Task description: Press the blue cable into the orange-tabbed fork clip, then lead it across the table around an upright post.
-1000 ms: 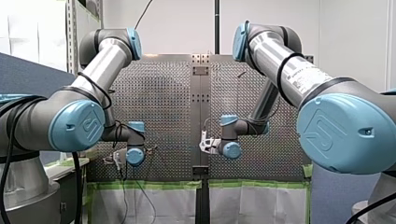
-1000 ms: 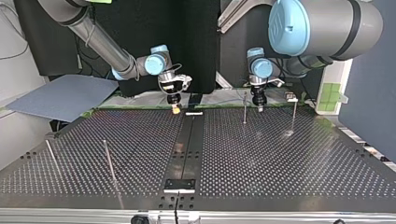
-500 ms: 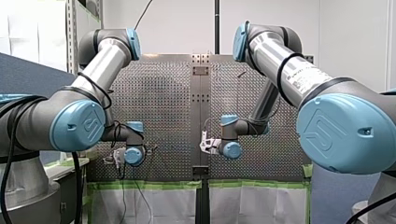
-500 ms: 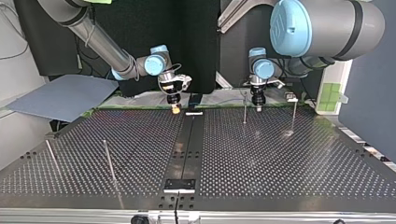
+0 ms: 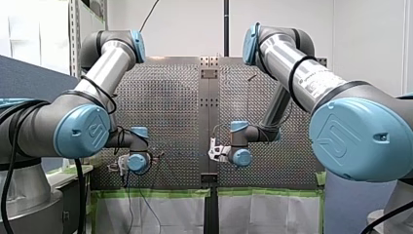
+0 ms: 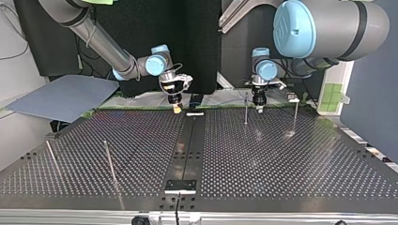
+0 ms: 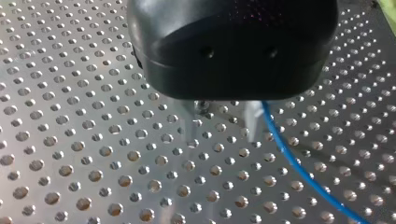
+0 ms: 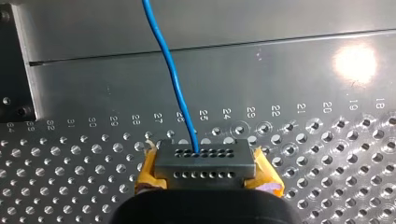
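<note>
Blue cable (image 8: 176, 84) clamped in my right gripper (image 8: 205, 163), leading ahead toward my left gripper (image 7: 221, 137), spread wide, cable just beside one finger.

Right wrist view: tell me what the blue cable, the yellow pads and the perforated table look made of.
The blue cable looks like plastic-sheathed wire: smooth, evenly blue, and it curves gently.
The yellow pads are probably tape or soft rubber. They look matt with wrinkled edges, but I cannot tell which.
The perforated table is metal with a brushed, shiny finish. It reflects a bright lamp glare.
</note>
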Action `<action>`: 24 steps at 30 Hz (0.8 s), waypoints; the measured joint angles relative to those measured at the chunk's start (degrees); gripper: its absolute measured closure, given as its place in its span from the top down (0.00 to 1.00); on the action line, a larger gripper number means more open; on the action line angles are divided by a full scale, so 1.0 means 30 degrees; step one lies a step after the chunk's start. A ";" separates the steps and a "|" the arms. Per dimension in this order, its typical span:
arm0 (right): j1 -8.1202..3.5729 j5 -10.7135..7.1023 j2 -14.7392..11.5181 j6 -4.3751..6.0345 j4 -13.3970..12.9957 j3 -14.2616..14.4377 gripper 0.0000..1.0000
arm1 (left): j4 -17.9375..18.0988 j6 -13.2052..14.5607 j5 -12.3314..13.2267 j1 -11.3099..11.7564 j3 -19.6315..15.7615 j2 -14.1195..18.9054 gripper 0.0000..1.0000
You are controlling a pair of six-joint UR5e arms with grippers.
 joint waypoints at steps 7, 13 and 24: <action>0.0001 -0.0007 0.0031 -0.0008 0.0102 -0.0002 0.00 | -0.0670 -0.0993 -0.0768 0.0165 0.0000 0.0000 1.00; -0.0003 -0.0011 0.0041 -0.0047 0.0270 -0.0023 0.00 | -0.1477 -0.1383 -0.0192 0.0275 -0.0014 0.0016 1.00; -0.0001 -0.0011 0.0045 -0.0195 0.0477 -0.0032 0.00 | -0.0774 -0.1290 0.1275 0.0796 -0.1652 0.0657 1.00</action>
